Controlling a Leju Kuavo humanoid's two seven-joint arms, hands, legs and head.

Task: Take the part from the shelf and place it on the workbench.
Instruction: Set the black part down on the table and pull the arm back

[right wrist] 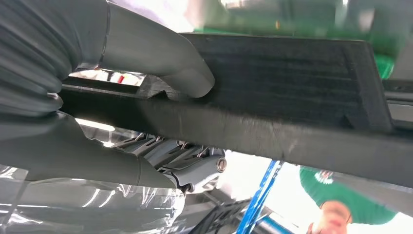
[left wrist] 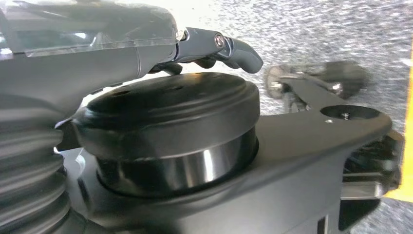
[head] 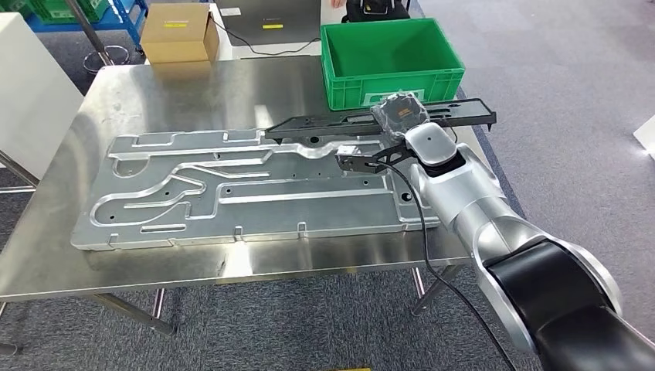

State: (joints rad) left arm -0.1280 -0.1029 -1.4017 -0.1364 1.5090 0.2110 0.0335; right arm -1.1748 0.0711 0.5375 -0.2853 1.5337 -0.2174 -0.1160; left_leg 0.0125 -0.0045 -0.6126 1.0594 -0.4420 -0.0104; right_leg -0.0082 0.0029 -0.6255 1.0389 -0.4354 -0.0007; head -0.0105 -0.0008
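The part is a long black bar lying across the far right of the steel workbench, its left end over the back edge of a big aluminium plate. My right hand, wrapped in clear film, grips the bar near its middle. In the right wrist view the grey thumb lies on one side of the black bar and the darker fingers curl under the other. I cannot tell whether the bar touches the plate. My left hand hangs with fingers stretched out, holding nothing.
A green crate stands just behind the bar at the workbench's back right. A cardboard box sits at the back edge. A black cable runs along my right forearm. A person in a green top stands beyond the bar.
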